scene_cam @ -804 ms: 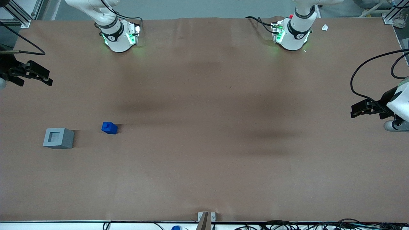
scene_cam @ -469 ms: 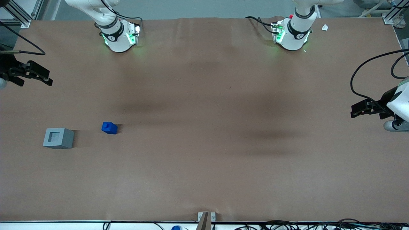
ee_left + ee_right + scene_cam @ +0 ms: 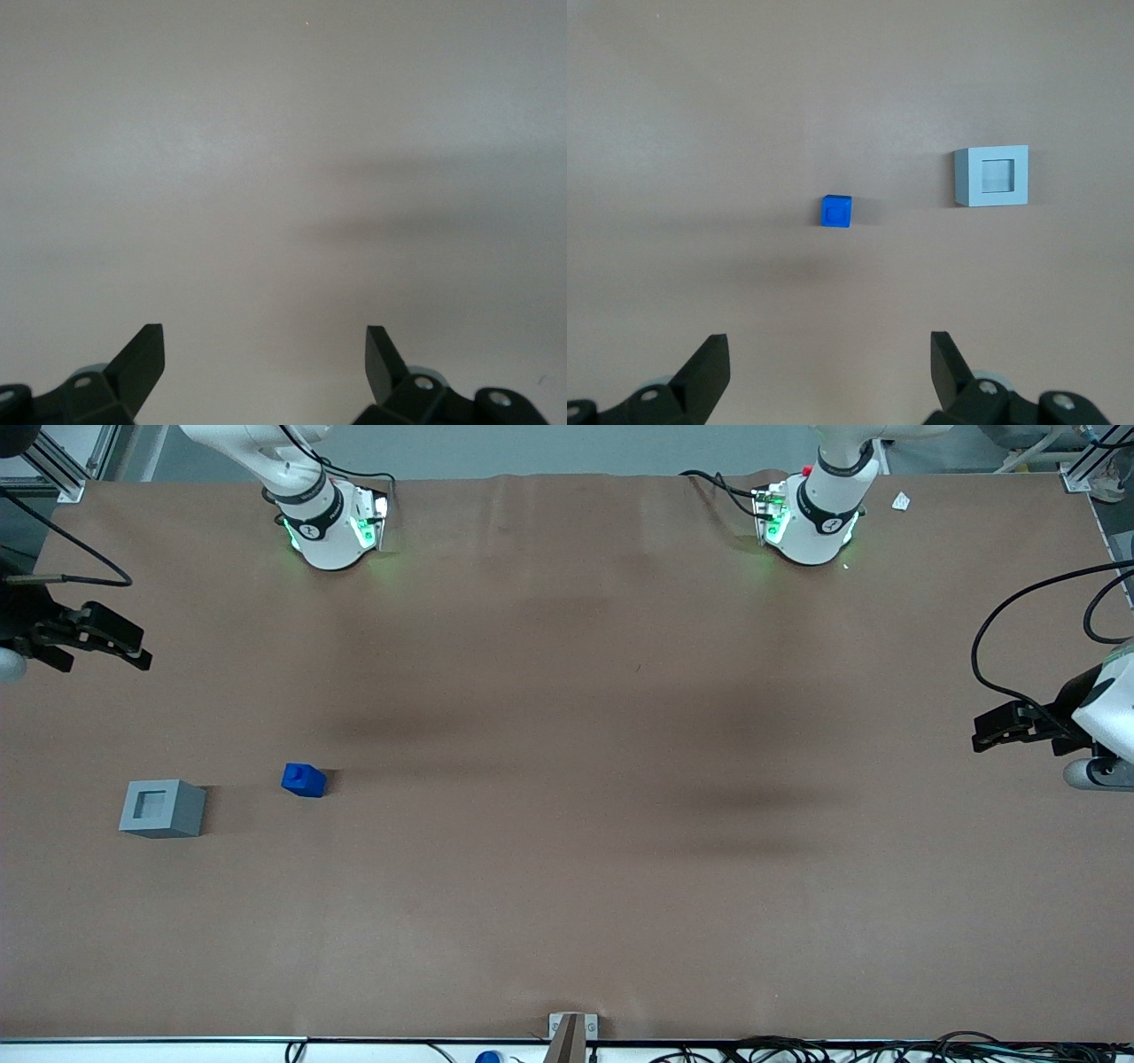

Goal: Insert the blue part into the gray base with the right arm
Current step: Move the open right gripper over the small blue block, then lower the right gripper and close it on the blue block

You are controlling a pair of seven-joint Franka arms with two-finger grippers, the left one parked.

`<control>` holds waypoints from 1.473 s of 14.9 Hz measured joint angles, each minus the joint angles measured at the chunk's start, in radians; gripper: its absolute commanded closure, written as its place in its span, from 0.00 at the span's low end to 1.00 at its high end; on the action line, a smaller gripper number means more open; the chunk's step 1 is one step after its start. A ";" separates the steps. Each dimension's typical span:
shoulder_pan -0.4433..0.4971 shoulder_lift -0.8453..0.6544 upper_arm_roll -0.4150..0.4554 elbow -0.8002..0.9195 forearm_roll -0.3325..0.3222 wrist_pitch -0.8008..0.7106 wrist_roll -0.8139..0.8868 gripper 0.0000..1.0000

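The right arm's gripper, fingers spread wide and holding nothing, hangs high above the table, farther from the front camera than the gray base. Over the last second it has shifted only slightly, so the approach looks barely begun. The blue part stands upright on the brown table, near the gray base but apart from it, toward the parked arm's end.

right arm's gripper: shifted slightly toward the table's middle since 0.8 s ago; high above the table; fingers spread wide | its cable: hangs differently, the loop now slightly lower
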 measured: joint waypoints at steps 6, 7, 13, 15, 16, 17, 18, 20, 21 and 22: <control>0.004 0.035 0.000 -0.077 0.000 0.102 0.002 0.00; 0.004 0.037 0.000 -0.102 0.000 0.133 0.002 0.00; 0.011 0.041 0.000 -0.234 0.000 0.298 0.037 0.04; 0.021 0.043 0.001 -0.280 0.000 0.353 0.061 0.07; 0.026 0.045 0.001 -0.303 0.000 0.382 0.067 0.09; 0.029 0.047 0.002 -0.328 0.000 0.416 0.073 0.11; 0.030 0.050 0.002 -0.352 0.000 0.448 0.076 0.13; 0.030 0.067 0.001 -0.382 0.000 0.486 0.077 0.15; 0.030 0.080 0.001 -0.388 0.000 0.498 0.077 0.15; 0.030 0.095 0.001 -0.393 0.000 0.513 0.077 0.16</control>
